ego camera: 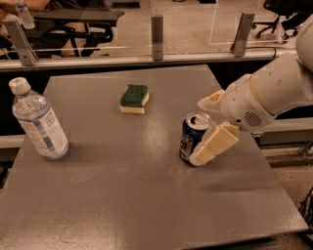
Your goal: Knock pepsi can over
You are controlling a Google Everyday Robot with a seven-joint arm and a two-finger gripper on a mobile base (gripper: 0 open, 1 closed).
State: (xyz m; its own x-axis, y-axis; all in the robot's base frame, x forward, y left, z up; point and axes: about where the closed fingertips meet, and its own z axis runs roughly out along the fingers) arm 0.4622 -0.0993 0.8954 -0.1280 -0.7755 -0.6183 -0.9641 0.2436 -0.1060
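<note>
No wording reads cleanly anywhere. The pepsi can (188, 142), at about 4 o'clock from the centre of the table (137, 200), shows pale marks on its dark blue side, none legible as letters. The water bottle (38, 122), at 9 o'clock, carries a white-and-blue label (45, 133) with a small dark square emblem; its print is too fine to make out. The gripper (199, 131) stands at the can's 3 o'clock, fingers (215, 144) spread, one crossing the can's printed side.

grey table (122, 195), glass partition (195, 27) on metal posts (157, 36), office chair (281, 12) beyond
</note>
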